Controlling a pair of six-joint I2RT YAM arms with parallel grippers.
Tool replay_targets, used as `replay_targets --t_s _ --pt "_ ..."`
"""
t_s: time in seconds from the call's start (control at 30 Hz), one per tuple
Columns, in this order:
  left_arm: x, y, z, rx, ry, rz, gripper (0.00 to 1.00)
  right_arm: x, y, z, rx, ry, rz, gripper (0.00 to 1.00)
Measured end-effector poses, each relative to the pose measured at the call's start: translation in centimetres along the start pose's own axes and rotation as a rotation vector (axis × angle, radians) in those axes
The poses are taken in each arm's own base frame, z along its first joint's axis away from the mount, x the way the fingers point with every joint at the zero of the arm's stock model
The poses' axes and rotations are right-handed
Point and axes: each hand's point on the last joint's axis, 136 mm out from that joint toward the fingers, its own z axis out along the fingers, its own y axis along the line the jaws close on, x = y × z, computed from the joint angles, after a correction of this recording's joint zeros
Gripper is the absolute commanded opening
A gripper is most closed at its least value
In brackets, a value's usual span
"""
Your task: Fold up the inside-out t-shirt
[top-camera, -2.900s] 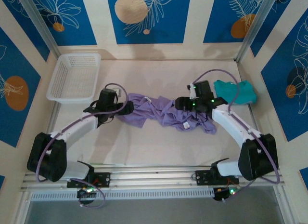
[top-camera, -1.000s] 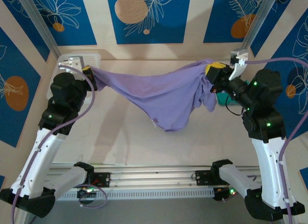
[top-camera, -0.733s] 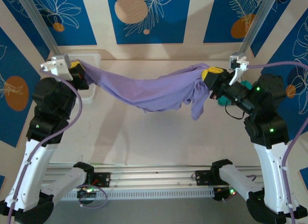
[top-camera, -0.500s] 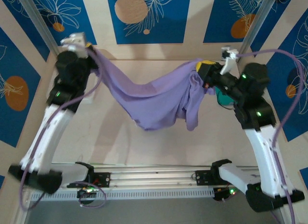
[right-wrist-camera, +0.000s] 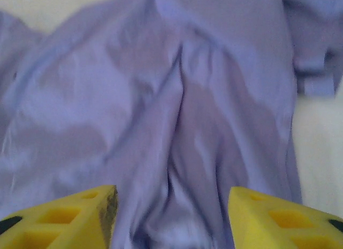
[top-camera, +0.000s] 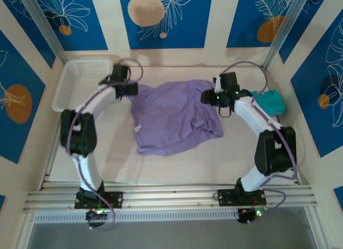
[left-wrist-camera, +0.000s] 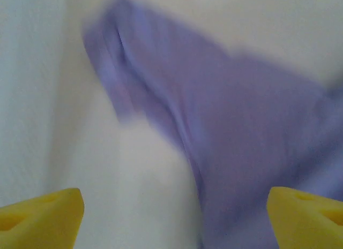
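Bare table (top-camera: 177, 166) is lying open along the near side. A white basket (top-camera: 68, 85) is blocking the far left corner, a teal garment (top-camera: 269, 103) is crowding the right, and the lavender t-shirt (top-camera: 171, 118) is covering the middle.

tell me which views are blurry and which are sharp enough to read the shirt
Left wrist: heavy motion smear, the t-shirt has no crisp edge. Right wrist: milder softness, its creases are readable. Top external: sharp, evenly lit, no glare.

Your 2 arms stretch far forward, forearms angled inward. Your left gripper (top-camera: 130, 90) gapes wide; your right gripper (top-camera: 207, 98) stands parted, less widely.
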Motion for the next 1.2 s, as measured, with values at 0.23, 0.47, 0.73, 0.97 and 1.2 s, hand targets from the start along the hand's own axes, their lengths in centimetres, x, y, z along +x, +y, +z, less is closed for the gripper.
replay_targets --t_s 0.23,0.47,0.73,0.97,1.2 --pt "13.9 -6.1 -8.1 0.237 0.033 0.026 0.82 5.5 -0.4 -3.1 0.004 0.046 0.011 0.63" --pt "21.0 -8.3 -6.2 0.281 0.227 0.019 0.54 9.3 -6.1 -1.8 0.142 0.135 0.146 0.63" --pt "22.1 -9.5 -4.4 0.291 0.259 0.004 0.15 12.0 -10.7 1.0 0.277 0.276 0.228 0.62" --pt "22.2 -9.3 -4.6 0.302 0.237 0.002 0.0 12.5 -10.7 3.1 0.267 0.357 0.235 0.56" --pt "22.4 -8.6 -5.0 0.302 0.225 -0.009 0.0 12.9 -10.1 4.0 0.256 0.386 0.201 0.15"
